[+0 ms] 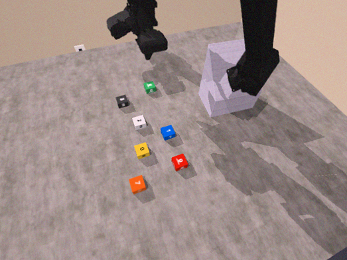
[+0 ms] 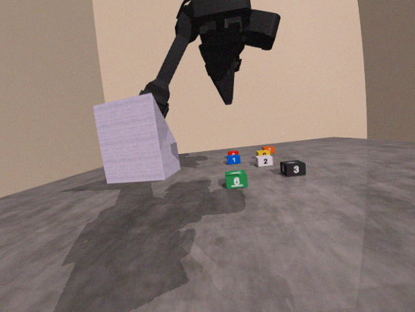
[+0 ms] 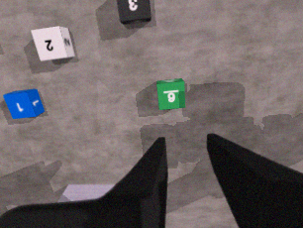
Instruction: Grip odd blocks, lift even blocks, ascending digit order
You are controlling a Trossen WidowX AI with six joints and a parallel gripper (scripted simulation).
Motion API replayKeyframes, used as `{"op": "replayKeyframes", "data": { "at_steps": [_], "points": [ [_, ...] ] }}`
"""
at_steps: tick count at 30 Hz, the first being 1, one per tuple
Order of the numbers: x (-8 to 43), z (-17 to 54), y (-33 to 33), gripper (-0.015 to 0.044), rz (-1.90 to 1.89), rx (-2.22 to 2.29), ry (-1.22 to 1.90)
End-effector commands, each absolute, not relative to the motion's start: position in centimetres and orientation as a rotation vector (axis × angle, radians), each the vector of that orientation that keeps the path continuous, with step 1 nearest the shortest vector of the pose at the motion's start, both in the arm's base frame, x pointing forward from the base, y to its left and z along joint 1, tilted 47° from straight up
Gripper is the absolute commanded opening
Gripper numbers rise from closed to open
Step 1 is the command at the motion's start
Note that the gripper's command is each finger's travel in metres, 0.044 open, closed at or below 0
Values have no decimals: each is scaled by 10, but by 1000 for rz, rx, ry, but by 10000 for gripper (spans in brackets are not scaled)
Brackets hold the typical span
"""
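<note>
My gripper (image 1: 148, 56) (image 2: 228, 102) (image 3: 185, 142) hangs high above the table, fingers partly open with nothing between them. The green 6 block (image 1: 150, 87) (image 2: 236, 180) (image 3: 171, 95) lies ahead of the fingertips in the wrist view. The black 3 block (image 1: 122, 101) (image 2: 292, 168) (image 3: 135, 11), white 2 block (image 1: 139, 122) (image 2: 264, 161) (image 3: 51, 45) and blue 1 block (image 1: 168, 132) (image 2: 234, 159) (image 3: 23, 104) sit apart. The yellow 0 block (image 1: 141, 150) (image 2: 263, 152), red block (image 1: 179, 161) (image 2: 232, 152), seemingly a 9, and orange 7 block (image 1: 137, 184) (image 2: 270, 149) are outside the wrist view.
A large pale lilac angular block (image 1: 231, 101) (image 2: 130, 142) (image 3: 86, 192) stands beside the green and blue blocks, near the arm's lower part. The arm reaches over from that side and casts broad shadows on the grey table (image 1: 44, 193) (image 2: 305, 254).
</note>
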State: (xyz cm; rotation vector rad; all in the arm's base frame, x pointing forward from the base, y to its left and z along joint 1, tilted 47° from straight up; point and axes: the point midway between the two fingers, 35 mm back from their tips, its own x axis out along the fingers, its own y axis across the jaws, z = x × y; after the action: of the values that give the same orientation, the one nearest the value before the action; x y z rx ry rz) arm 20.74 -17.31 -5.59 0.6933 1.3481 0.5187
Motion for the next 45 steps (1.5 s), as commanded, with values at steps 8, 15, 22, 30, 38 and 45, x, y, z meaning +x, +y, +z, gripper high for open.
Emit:
{"op": "replayKeyframes", "data": {
  "at_steps": [8, 15, 22, 30, 38, 45],
  "points": [
    [215, -112, -114, 356, 531, 681, 1353],
    [215, -114, -112, 400, 532, 680, 1352],
    [217, -122, -104, 400, 532, 681, 1352],
    [219, -131, -95, 400, 533, 681, 1351],
    [220, -138, -87, 400, 534, 682, 1351],
    [220, -138, -87, 242, 534, 682, 1351]
  ]
}}
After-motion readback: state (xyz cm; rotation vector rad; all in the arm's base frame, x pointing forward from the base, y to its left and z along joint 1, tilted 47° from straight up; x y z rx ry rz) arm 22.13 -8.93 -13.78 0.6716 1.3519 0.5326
